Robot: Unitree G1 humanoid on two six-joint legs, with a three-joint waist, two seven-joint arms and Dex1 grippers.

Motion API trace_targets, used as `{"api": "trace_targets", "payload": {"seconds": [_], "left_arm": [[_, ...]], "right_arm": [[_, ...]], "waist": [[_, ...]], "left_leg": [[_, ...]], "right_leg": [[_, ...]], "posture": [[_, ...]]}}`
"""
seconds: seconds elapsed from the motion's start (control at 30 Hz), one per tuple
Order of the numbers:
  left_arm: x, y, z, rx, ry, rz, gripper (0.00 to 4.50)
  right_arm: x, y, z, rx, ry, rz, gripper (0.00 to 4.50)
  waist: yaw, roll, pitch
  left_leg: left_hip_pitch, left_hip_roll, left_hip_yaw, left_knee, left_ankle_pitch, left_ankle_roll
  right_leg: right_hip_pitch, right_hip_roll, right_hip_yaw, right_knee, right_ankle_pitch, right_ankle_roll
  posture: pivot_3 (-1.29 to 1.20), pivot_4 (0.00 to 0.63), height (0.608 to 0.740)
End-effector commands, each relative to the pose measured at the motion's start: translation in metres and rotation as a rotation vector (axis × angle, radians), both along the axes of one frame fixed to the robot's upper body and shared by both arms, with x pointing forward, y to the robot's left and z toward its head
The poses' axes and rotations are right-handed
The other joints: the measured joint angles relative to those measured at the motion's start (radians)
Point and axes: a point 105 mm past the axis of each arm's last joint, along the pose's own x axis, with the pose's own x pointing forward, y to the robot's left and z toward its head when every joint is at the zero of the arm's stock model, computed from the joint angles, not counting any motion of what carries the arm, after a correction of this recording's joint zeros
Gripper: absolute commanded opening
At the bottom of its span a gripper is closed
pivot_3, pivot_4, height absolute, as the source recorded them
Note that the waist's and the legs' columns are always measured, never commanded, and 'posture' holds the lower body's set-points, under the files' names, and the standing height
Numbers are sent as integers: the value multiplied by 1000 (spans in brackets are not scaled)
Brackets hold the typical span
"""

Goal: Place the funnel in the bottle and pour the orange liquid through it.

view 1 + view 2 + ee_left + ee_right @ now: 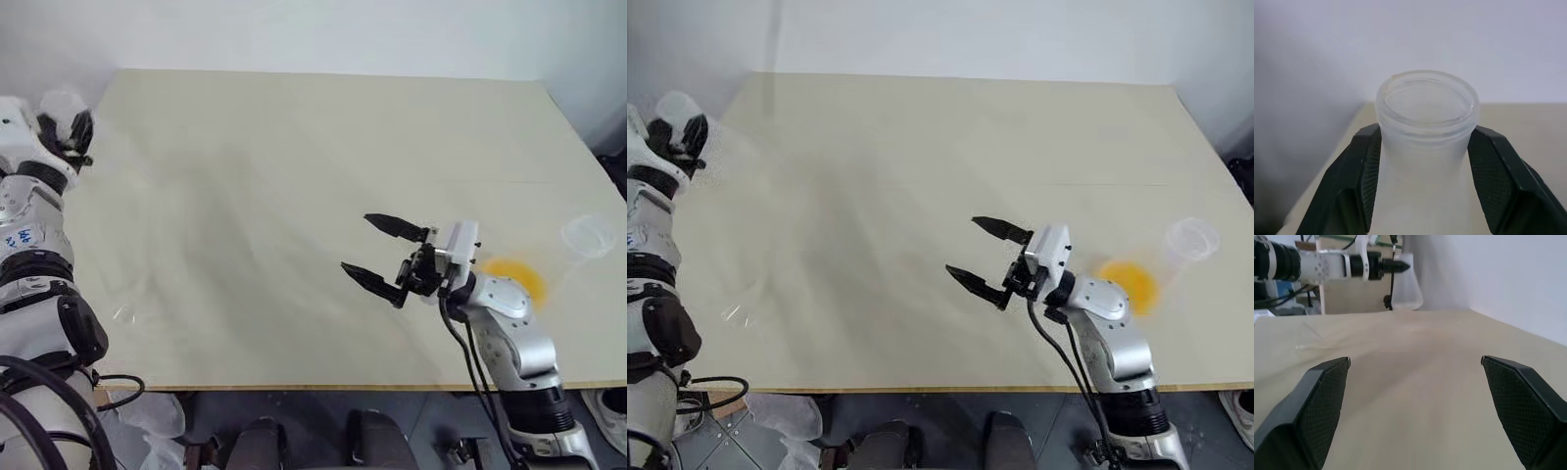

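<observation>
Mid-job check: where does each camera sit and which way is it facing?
Head eyes: look forward and down over the table, showing both arms.
Left wrist: looks along the left hand, closed on the bottle neck, toward the wall.
Right wrist: looks across the table between the open right hand fingers.
Shared: right wrist and head views both show the left hand holding the bottle.

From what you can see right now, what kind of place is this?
Probably a lab or robot test room. A bare pale table stands against a plain white wall, and it holds clear plastic labware: a flask held in the left gripper and another with orange liquid.
</observation>
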Motion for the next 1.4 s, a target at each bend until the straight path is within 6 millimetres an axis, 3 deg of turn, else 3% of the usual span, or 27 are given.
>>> {"api": "trace_targets", "payload": {"seconds": [0.03, 0.3, 0.43, 0.53, 0.7, 0.8, 1.03, 1.23, 1.4], "left_arm": [[-8, -74, 11, 178, -30, -375, 2319], [-46, -212, -63, 472, 168, -967, 2319], [-48, -250, -76, 483, 158, -1064, 2319], [-48, -266, -86, 524, 159, -1103, 2319], [-41, -277, -89, 511, 147, -1113, 2319], [-47, -282, -92, 519, 155, -1171, 2319], [-48, -282, -88, 465, 172, -1191, 4481], [-47, -260, -78, 444, 170, -1179, 4481], [-48, -230, -67, 463, 112, -1133, 4481]], "right_arm": [[-15, -21, 17, -14, -65, -67, 4500], [-48, -61, 11, -99, -9, -230, 4500], [-61, -72, 3, -110, 26, -300, 4500], [-66, -73, 4, -99, 25, -334, 4500], [-73, -67, 2, -77, 33, -351, 4500], [-74, -65, 0, -67, 40, -361, 4500], [-70, -64, 2, -63, 31, -359, 4500], [-66, -63, 3, -68, 30, -335, 4500], [-61, -59, 0, -76, 42, -290, 4500]], "waist": [[8, 0, 0], [14, 0, 0], [21, 0, 0], [19, 0, 0], [20, 0, 0], [25, 1, 0], [34, 0, 0], [36, 1, 0], [35, 1, 0]], "left_leg": [[-1, -1, 0, 0, 0, 0], [-1, 1, 1, -1, 0, 0], [-2, 0, 2, 2, 0, 0], [-1, 1, 4, 2, 0, 0], [0, 1, 5, 2, 0, 0], [-1, 1, 5, 3, 0, 0], [-1, 1, 5, 3, 0, 0], [-1, 1, 5, 3, 0, 0], [-1, 1, 4, 4, 0, 0]], "right_leg": [[0, 0, 0, 0, 0, 0], [-1, 1, 0, 0, 0, 0], [-1, 0, 1, -1, 0, 0], [-1, 1, 3, -1, 0, 0], [-1, 1, 3, -1, 0, 0], [0, 1, 3, -1, 0, 0], [0, 1, 3, -2, 0, 0], [-1, 1, 3, -2, 0, 0], [-1, 1, 2, -1, 0, 0]], "posture": [[0, 150, 740], [0, 150, 740], [0, 150, 740], [0, 150, 740], [0, 150, 740], [0, 150, 740], [0, 150, 740], [0, 150, 740], [0, 150, 740]]}}
